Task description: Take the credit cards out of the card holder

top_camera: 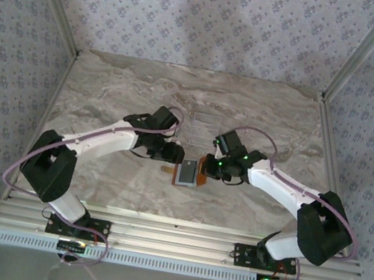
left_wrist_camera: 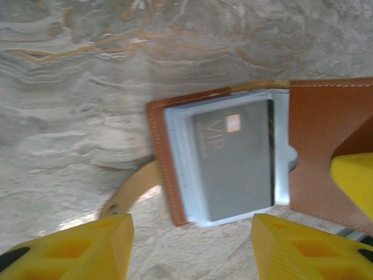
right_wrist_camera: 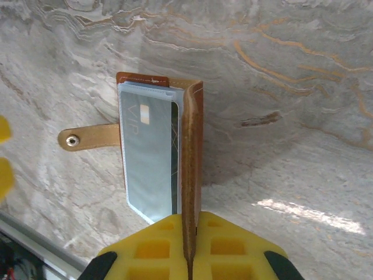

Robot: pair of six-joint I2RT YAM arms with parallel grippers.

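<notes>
card holder (right_wrist_camera: 192,134): tan leather bifold, opened, on the marble surface (top_camera: 107,97), mid-way between the two arms.
flat half: lies on the surface, clear sleeve facing up.
raised half: stands on edge at the fold, roughly upright.
grey card (left_wrist_camera: 239,160): "VIP" print and a small chip, fully seated in the flat half's sleeve.
dark card (left_wrist_camera: 270,151): only a thin dark edge visible along the grey card's fold side, the rest is covered.
tab (right_wrist_camera: 87,139): strap with a snap, flat on the surface, sticking out from the flat half's outer edge.
left fingers (left_wrist_camera: 87,251): spread apart, gripping nothing, hovering beside the flat half, clear of the leather.
right fingers (right_wrist_camera: 157,245): closed on the raised half's top edge, leather pinched between them.
clear tray (top_camera: 204,123): farther back on the surface, apart from the card holder.
</notes>
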